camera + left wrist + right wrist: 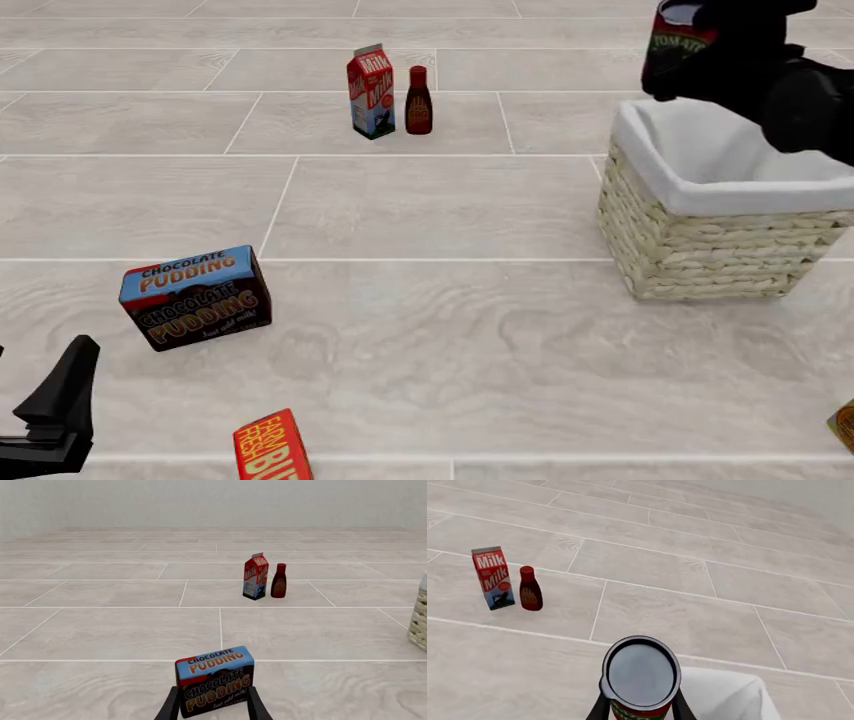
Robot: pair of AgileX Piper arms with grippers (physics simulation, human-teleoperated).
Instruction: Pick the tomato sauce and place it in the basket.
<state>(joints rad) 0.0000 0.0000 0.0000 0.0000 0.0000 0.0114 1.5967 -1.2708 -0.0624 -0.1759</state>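
Up high, the tomato sauce [677,45]: a small round can, red label with a green lettered band, a pale grey shiny metal top ringed by a raised rim, seen end-on in the right wrist view [640,676]. Pinched between the two black fingers of the right gripper [687,50], jaws closed tight against the can's sides. Held in the air above the far left corner of the basket [707,250], clear of its rim.

Square basket, woven of thick straw-coloured strands in rough horizontal rows, lined with smooth white cloth folded out over the edge.

Left gripper [213,707] low near the floor, fingers spread apart and holding nothing; chocolate pudding box [196,297] just in front of them, a glossy rectangular carton, blue on top, dark brown below, tilted slightly.

Farther back, a gabled milk carton [371,92] standing upright, with a dark red bottle [418,100] just beside it, narrow-necked and smooth.

An orange-red box [271,447] at the near edge, partly cut off.

Floor of pale, wood-grained tiles.
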